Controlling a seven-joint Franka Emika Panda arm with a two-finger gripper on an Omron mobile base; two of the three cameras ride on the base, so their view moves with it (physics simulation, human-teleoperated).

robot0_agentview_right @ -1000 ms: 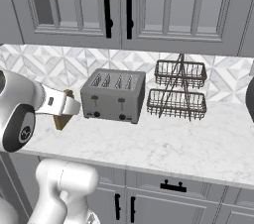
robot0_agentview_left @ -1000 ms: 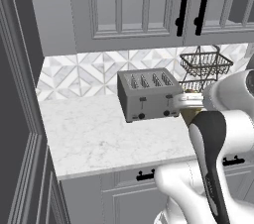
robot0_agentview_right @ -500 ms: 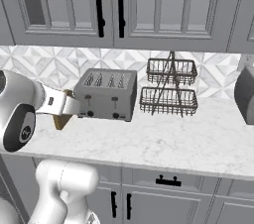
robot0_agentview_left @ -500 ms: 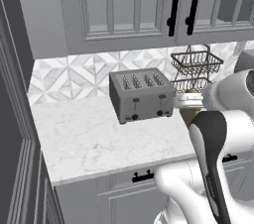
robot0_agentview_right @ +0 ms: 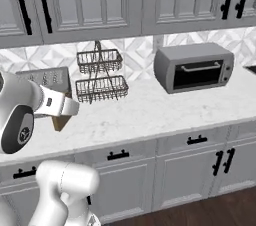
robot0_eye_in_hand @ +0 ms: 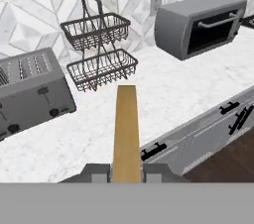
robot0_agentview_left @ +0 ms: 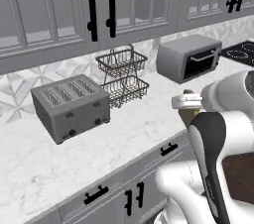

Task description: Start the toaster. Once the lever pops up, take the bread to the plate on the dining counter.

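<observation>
The gripper [robot0_eye_in_hand: 126, 171] is clamped on the bread [robot0_eye_in_hand: 125, 131], which stands edge-on between its fingers and extends toward twelve o'clock in the hand view. The toaster [robot0_eye_in_hand: 31, 94] sits on the worktop at ten o'clock of the slice. The right base view adds the toaster oven [robot0_agentview_right: 194, 67] door face-on, with the toaster [robot0_agentview_right: 46, 78] half hidden behind the arm.

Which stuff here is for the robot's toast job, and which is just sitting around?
For the job: the toaster, the bread held in the pincer.

Just sitting around: the toaster oven, the wire basket rack.
</observation>
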